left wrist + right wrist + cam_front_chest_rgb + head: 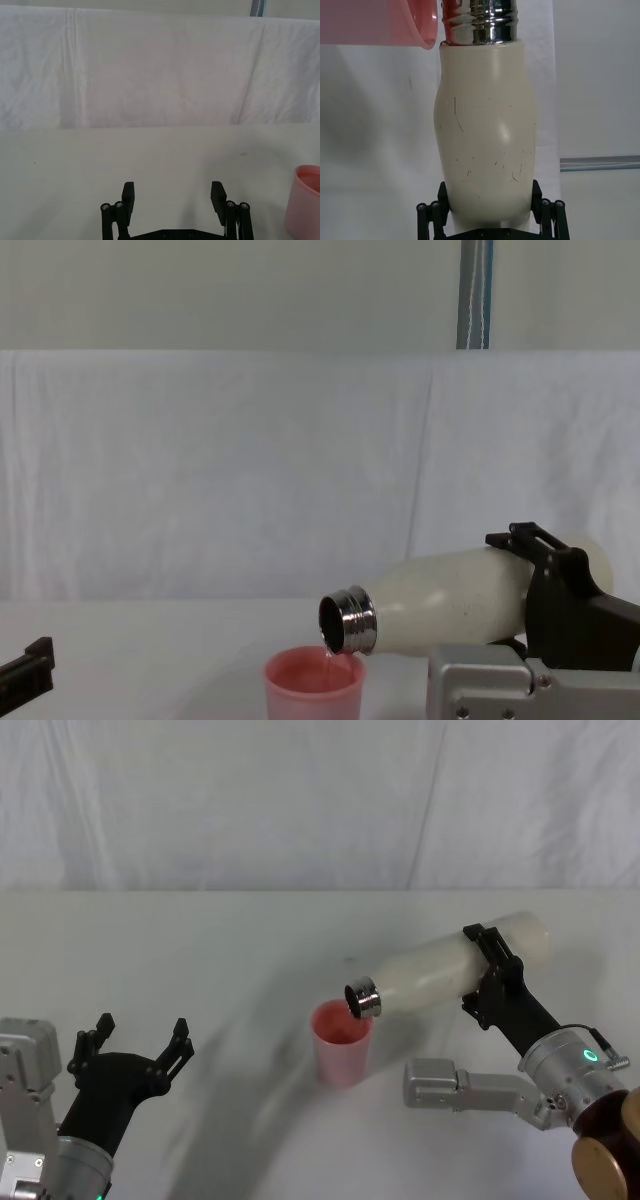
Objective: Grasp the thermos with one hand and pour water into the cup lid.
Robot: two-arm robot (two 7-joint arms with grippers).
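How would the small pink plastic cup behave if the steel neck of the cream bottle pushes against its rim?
The small pink plastic cup looks thin-walled and light, so it would probably slide or tip. It stands free on the table, with nothing bracing it. The cream bottle, held tilted by the right gripper, has its neck just above the rim, so a bump seems possible.

White desk, white drape

A creased sheet [230, 470] hangs behind the desk [200, 950]; above it a pale wall [230, 290] with a blue-grey strip [476, 295].

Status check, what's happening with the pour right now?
Right claw clamped on thermos, tipped with neck over cup lid. Water trickling in. Left claw open, idle, off to the left. Nothing obstructing.
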